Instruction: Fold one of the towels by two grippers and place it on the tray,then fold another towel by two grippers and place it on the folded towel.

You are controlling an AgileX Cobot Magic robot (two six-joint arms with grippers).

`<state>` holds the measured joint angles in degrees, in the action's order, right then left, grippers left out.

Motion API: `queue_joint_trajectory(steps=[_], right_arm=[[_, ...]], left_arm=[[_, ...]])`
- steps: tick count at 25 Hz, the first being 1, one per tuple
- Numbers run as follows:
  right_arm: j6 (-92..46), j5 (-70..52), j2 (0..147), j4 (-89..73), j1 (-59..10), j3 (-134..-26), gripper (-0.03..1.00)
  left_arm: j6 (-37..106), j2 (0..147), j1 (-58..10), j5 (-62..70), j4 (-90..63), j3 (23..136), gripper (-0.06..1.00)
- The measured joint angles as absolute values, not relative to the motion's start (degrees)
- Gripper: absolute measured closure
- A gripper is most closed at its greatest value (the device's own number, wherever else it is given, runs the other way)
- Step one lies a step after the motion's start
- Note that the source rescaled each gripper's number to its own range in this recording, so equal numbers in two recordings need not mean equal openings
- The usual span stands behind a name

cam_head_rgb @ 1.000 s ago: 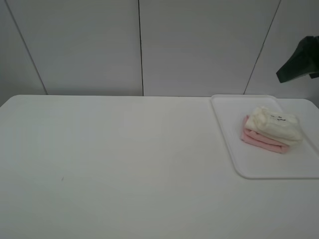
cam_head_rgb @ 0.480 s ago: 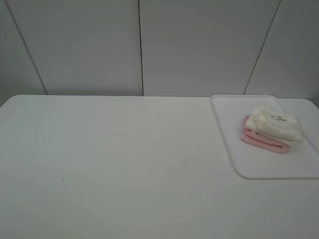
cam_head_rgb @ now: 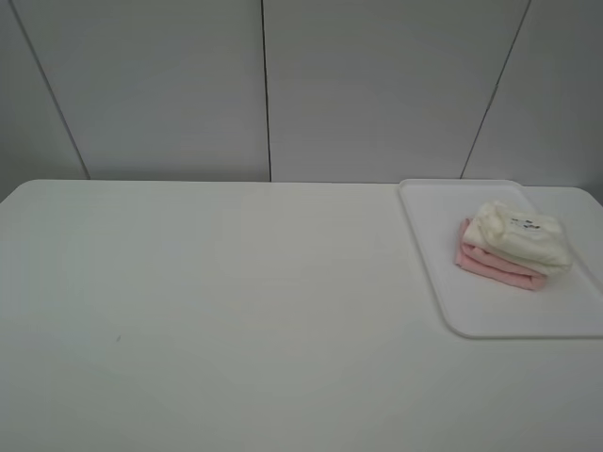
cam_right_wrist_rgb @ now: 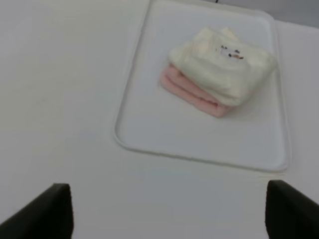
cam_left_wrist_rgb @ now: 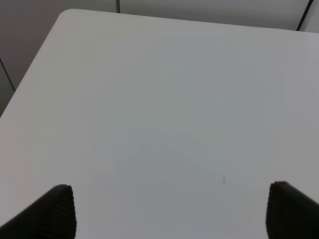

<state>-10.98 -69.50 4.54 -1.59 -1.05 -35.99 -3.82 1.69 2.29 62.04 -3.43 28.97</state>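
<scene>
soft cloth towels [cam_head_rgb: 513, 247], smooth tray [cam_head_rgb: 443, 273].

We see neither arm in the high exterior view. In the left wrist view, the left black two-fingered hand [cam_left_wrist_rgb: 172, 211] shows only its two dark ribbed fingertips [cam_left_wrist_rgb: 59, 209], set wide apart with nothing between them, held above the surface. In the right wrist view, the right black two-fingered hand [cam_right_wrist_rgb: 169, 211] shows the same: two dark fingertips [cam_right_wrist_rgb: 55, 209] spread wide, empty, and raised clear of everything below.
</scene>
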Motion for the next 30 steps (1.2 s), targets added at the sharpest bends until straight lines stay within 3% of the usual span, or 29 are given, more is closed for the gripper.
queue_joint_trajectory(steps=[8, 30], right_arm=[[-4.6, -62.3, -0.2, -3.6, -1.1, -30.0, 0.20], [0.4, -61.7, -0.2, -0.9, -1.1, -29.8, 0.21]], left_arm=[[-3.8, 1.7, 2.3, 62.0, -3.4, 29.0, 0.01], [-3.8, 1.7, 2.3, 62.0, -3.4, 29.0, 0.01]])
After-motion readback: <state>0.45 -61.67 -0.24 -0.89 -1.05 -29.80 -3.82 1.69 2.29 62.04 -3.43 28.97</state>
